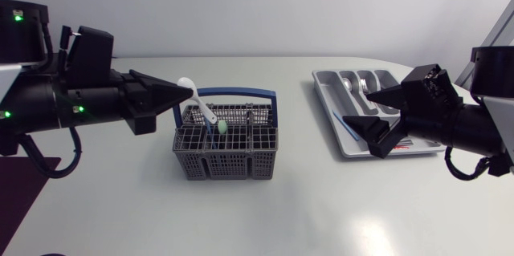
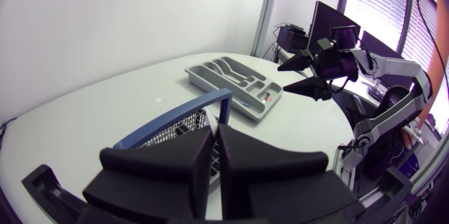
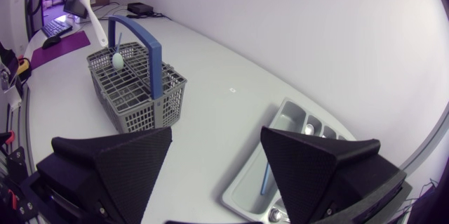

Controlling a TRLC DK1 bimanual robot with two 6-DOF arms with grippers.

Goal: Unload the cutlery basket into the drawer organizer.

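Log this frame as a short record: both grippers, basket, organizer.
left gripper: shut on white spoon, above the basket
right gripper: open, over the organizer
basket: grey, blue handle, green-tipped piece inside
organizer: grey, some cutlery already in it

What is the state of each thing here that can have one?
Left claw: shut on the spoon.
Right claw: open, empty, above the organizer.
Spoon: held tilted, lower end at the basket.
Basket: upright, handle up, a green piece inside.
Organizer: lying flat, some cutlery in it.
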